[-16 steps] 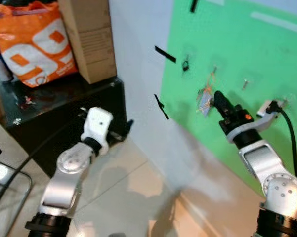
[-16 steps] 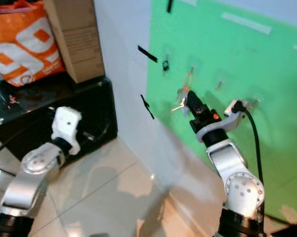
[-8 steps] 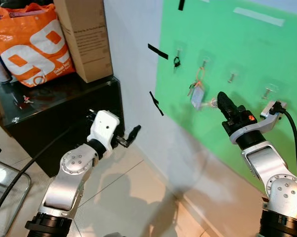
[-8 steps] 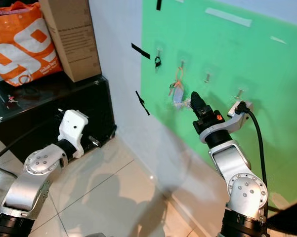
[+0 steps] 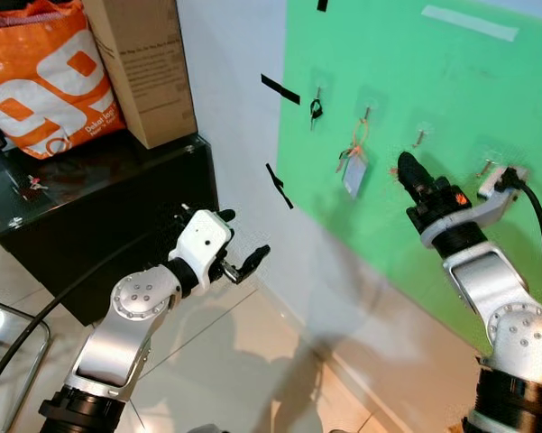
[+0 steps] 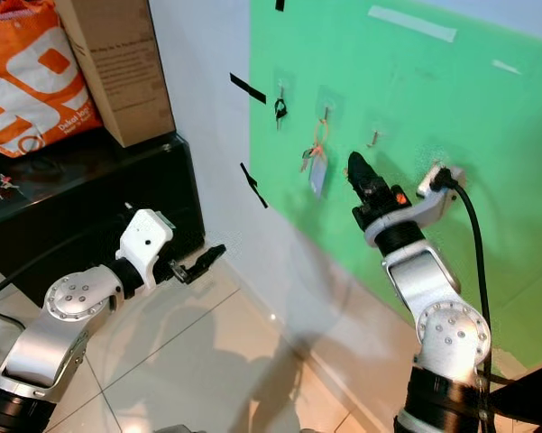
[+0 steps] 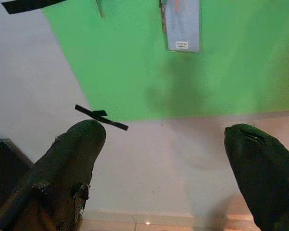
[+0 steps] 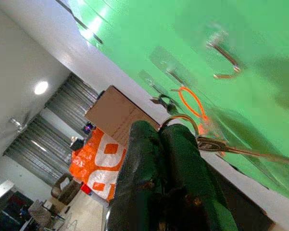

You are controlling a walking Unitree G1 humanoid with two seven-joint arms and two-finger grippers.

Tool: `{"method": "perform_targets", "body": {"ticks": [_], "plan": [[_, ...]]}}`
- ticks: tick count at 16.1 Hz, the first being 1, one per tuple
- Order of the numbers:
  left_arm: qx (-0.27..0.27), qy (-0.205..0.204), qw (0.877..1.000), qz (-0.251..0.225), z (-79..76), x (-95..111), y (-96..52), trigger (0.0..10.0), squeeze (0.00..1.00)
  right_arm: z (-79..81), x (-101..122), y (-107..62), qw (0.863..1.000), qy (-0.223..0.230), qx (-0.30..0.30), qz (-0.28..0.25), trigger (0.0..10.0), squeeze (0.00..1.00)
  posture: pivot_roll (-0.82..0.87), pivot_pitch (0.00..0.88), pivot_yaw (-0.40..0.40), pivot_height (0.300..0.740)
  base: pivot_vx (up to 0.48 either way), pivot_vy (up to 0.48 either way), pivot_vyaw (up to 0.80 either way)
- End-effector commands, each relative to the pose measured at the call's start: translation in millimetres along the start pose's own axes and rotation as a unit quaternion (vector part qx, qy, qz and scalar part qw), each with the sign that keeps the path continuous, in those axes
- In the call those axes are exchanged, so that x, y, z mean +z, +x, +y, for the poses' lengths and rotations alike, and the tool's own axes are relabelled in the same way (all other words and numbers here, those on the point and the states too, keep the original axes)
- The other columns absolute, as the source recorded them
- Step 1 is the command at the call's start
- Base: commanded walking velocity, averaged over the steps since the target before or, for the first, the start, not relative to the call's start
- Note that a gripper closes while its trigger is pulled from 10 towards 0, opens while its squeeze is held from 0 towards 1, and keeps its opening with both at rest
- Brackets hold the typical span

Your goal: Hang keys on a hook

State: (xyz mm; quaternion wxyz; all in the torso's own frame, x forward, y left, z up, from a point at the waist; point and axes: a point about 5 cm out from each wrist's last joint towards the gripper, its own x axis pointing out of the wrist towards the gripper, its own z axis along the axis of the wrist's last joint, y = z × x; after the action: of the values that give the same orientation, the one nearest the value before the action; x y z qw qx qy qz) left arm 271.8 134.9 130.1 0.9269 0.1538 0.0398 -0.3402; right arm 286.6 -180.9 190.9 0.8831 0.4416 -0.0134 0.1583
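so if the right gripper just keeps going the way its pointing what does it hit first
Most likely the green board itself. The right gripper, shut on a key ring, points up toward the board, between the hook with the orange loop and tag and the next bare hook. Depth is unclear, so it might meet that hook instead.

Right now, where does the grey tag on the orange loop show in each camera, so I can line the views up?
Left eye view: grey tag hangs on the green board, left of the right gripper.
Right eye view: same spot.
Left wrist view: on the board, ahead of the left gripper.
Right wrist view: its orange loop, beyond the held key.
Shared landmark: the green board.
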Motion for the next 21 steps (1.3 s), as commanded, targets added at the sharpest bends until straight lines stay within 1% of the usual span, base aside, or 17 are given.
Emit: {"method": "perform_targets", "body": {"ticks": [1, 5, 8, 12, 16, 18, 21], "plan": [[-0.016, 0.018, 1.0, -0.007, -0.1, 7, 0.8, 10.0, 0.0, 3.0, 1, 5.3, 1.0, -0.006, 0.002, 0.009, 10.0, 0.0, -0.06, 0.0, -0.002, 0.74, 0.0, 0.0, 0.0], [-0.027, 0.02, 0.999, -0.01, -2.4, 10, 1.2, 10.0, 0.0, 8.4, 5, 13.9, 1.0, -0.016, 0.005, 0.007, 10.0, 0.0, -0.06, 0.0, -0.007, 0.74, 0.0, 0.0, 0.0], [-0.032, 0.021, 0.999, -0.012, -3.6, 11, 1.5, 10.0, 0.0, 12.0, 10, 21.6, 0.999, -0.032, -0.007, -0.003, 10.0, 0.0, -0.06, 0.0, -0.011, 0.74, 0.0, 0.0, 0.0], [-0.034, 0.023, 0.999, -0.014, -4.2, 13, 1.3, 10.0, 0.0, 10.0, 13, 27.6, 0.999, -0.033, -0.027, -0.007, 10.0, 0.0, -0.06, 0.0, -0.017, 0.74, 0.0, 0.0, 0.0], [-0.067, 0.001, 0.997, -0.035, -10.0, 22, -1.2, 10.0, 0.0, 5.5, 14, 30.8, 0.998, -0.029, -0.048, -0.008, 10.0, 0.0, -0.06, 0.0, -0.02, 0.74, 0.0, 0.0, 0.0], [-0.093, -0.019, 0.994, -0.052, -14.5, 28, -3.5, 10.0, 0.0, 2.3, 17, 34.0, 0.998, -0.022, -0.062, -0.019, 10.0, 0.0, -0.06, 0.0, -0.021, 0.74, 0.0, 0.0, 0.0], [-0.115, -0.032, 0.991, -0.058, -16.8, 32, -6.9, 10.0, 0.0, -1.3, 20, 35.5, 0.997, -0.013, -0.074, -0.028, 10.0, 0.0, -0.06, 0.0, -0.022, 0.74, 0.0, 0.0, 0.0]]}}
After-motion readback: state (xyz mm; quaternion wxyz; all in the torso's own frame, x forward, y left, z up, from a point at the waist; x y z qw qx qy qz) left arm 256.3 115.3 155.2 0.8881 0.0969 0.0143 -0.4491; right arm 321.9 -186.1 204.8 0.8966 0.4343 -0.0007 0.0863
